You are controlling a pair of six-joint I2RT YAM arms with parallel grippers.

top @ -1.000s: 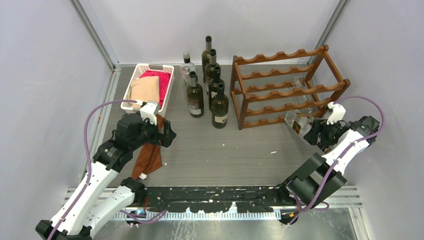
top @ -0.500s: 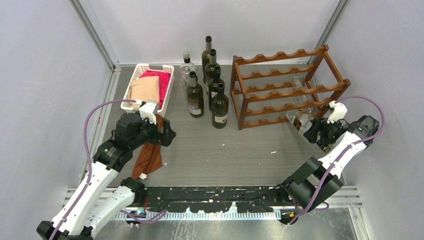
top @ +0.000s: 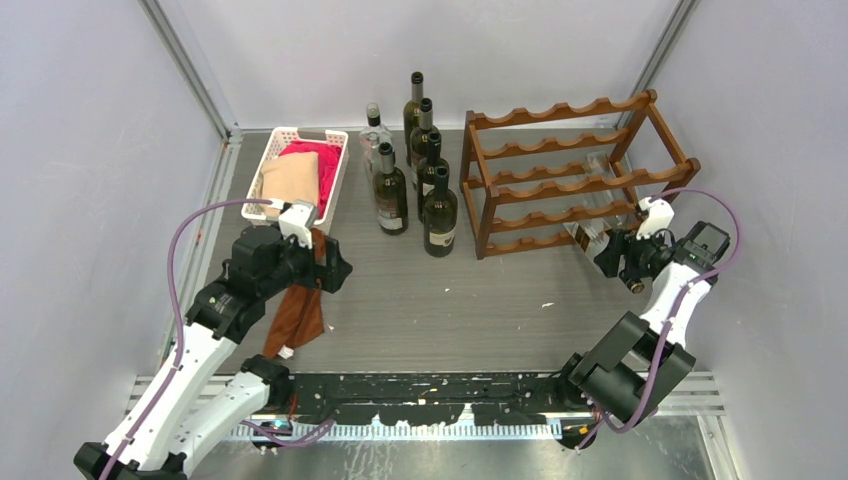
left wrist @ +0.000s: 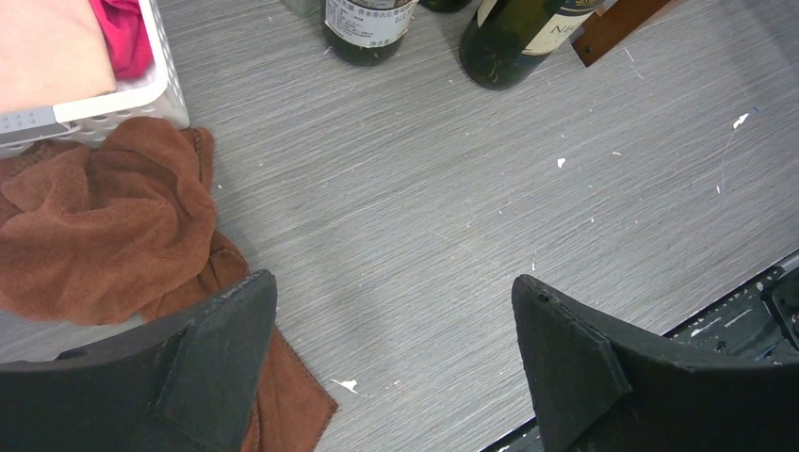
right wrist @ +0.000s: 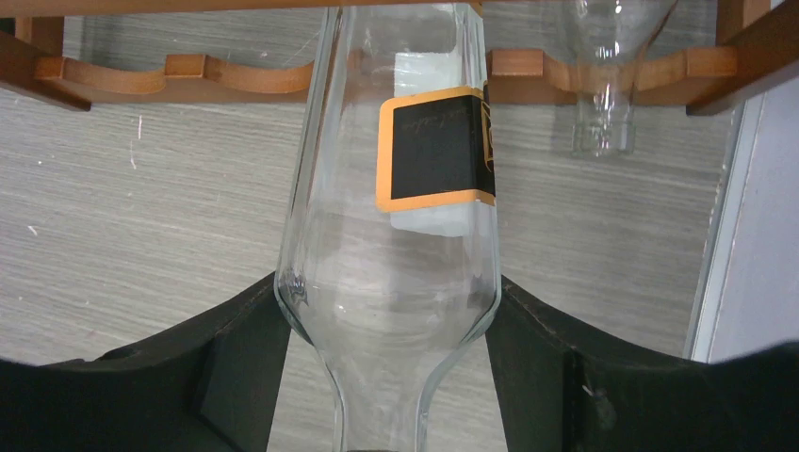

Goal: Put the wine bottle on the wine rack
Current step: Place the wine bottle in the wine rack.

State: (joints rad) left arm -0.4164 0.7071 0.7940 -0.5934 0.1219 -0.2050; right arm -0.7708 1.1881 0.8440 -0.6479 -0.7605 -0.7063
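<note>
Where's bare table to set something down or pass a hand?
Free: middle of the table, bordered by brown cloth, dark bottles and wine rack. Crowded: back row, basket to rack; right gripper holds a clear bottle at the rack's right end.

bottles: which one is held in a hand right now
The clear glass bottle with the orange-edged black label, gripped by the right hand at the wine rack; the dark bottles stand free.

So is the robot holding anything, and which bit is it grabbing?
The right end effector grips the clear glass bottle at its shoulder, where it narrows to the neck. The left end effector is open, holding nothing.
</note>
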